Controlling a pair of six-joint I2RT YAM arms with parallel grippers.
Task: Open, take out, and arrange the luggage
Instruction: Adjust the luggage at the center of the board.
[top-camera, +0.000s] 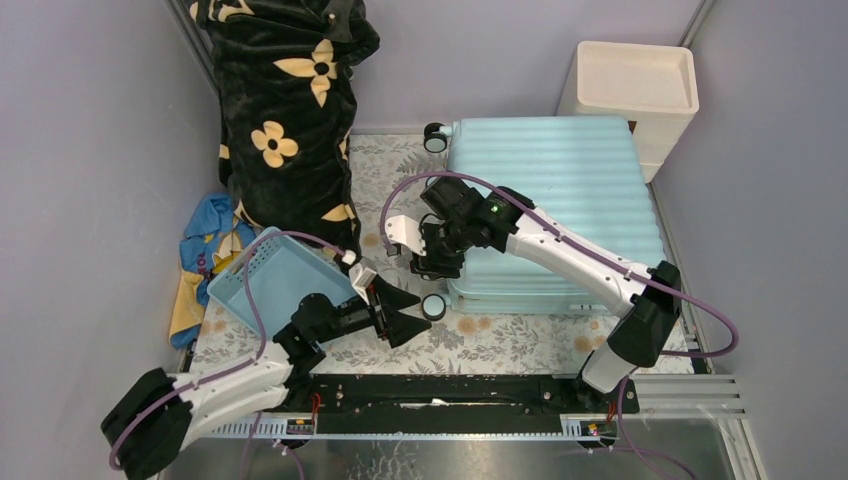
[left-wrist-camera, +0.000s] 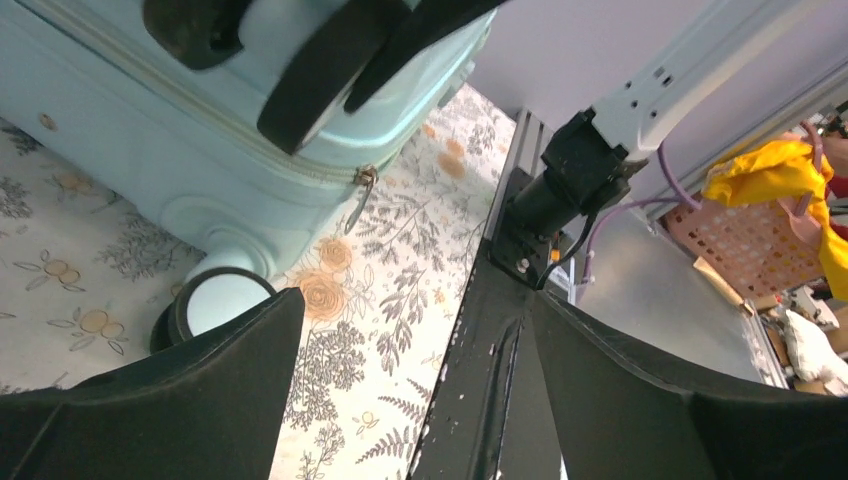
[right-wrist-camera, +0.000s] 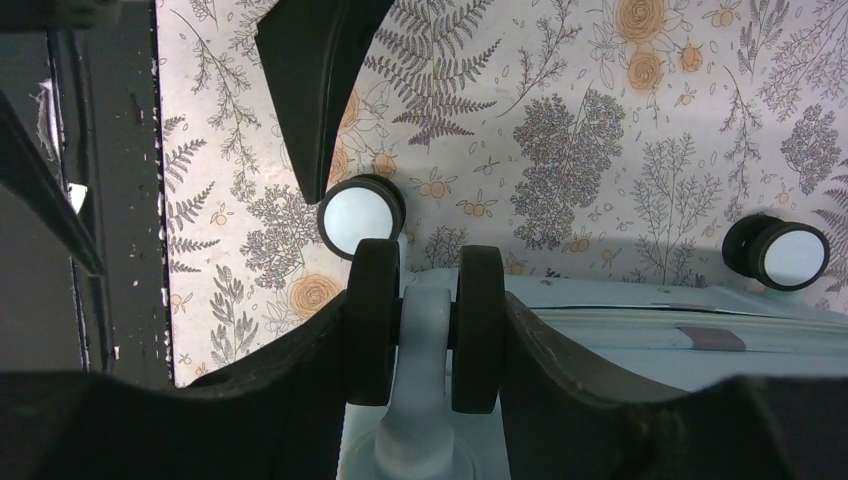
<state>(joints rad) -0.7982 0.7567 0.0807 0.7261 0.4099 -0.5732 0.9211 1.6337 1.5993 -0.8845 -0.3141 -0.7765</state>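
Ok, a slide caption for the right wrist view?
Right gripper clamps a twin-wheel caster of the pale blue luggage lying on the floral mat.

Bare floral mat lay open between the suitcase and the black rail; a tipped blue basket and flowered blanket crowded the left.

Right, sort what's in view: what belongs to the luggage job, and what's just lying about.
Job:
- suitcase
- right gripper, gripping a wheel of it
- left gripper, open nearby

Lying about:
- basket
- flowered blanket
- blue-yellow cloth
- cream bin
- floral mat
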